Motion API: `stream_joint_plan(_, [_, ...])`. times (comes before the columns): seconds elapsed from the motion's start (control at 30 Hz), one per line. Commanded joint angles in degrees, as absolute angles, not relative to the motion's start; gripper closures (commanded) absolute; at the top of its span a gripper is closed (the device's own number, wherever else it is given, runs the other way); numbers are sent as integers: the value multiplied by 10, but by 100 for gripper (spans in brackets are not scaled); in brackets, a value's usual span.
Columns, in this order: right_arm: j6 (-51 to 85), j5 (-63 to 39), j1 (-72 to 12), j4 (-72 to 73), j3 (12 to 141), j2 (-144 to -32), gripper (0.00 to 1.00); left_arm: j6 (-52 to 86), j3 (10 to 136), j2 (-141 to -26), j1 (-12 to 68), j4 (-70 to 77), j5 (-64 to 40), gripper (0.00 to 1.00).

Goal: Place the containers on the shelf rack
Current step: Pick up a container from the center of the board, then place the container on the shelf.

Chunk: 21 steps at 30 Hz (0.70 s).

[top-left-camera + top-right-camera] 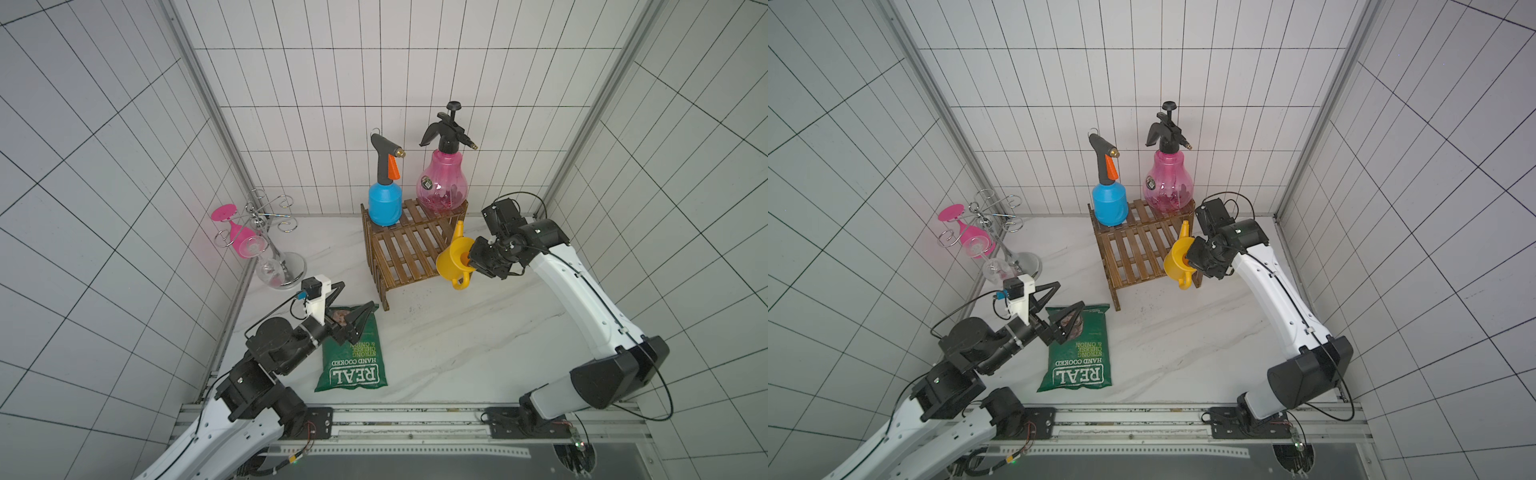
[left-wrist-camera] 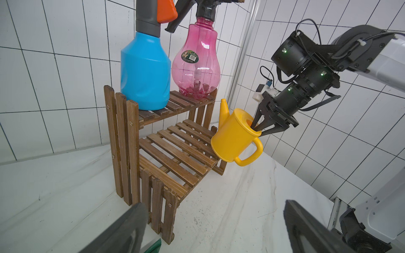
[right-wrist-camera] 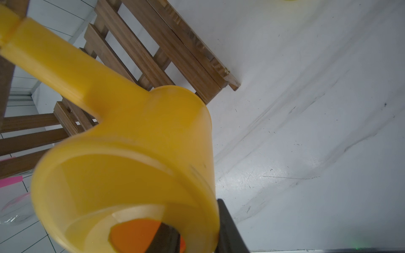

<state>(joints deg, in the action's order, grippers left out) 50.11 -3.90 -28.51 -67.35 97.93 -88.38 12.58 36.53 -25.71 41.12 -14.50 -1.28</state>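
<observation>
Two containers are sitting upright on the top tier of the shelf rack (image 1: 409,253): blue sprayer (image 1: 385,203) and pink sprayer (image 1: 441,185), side by side. Right gripper (image 2: 258,128) is pinching the yellow watering can (image 1: 451,262) by its rim, one finger inside the mouth and one outside, just above the handle. Can is hanging tilted, clear of the table, just beside the right end of the lower tier (image 2: 175,153) (bare, so probably the drop spot). Spout is pointing up toward the back wall, handle toward the robot. Rack is lying to the can's left, so it's likely needing a sideways carry plus levelling. Left gripper (image 1: 353,300) is idling, fingers spread wide, over the green crisp bag (image 1: 353,361), well away from the can.
</observation>
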Motion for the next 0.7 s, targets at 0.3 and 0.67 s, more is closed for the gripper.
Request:
stream_joint_plan(0.3, [588,-7,-291,-650,1013,-930,68,110,371,-241,409,-159,-2,2])
stream_joint_plan(0.67, [615,-24,-292,-615,1001,-933,58,102,372,-245,409,-157,-6,2])
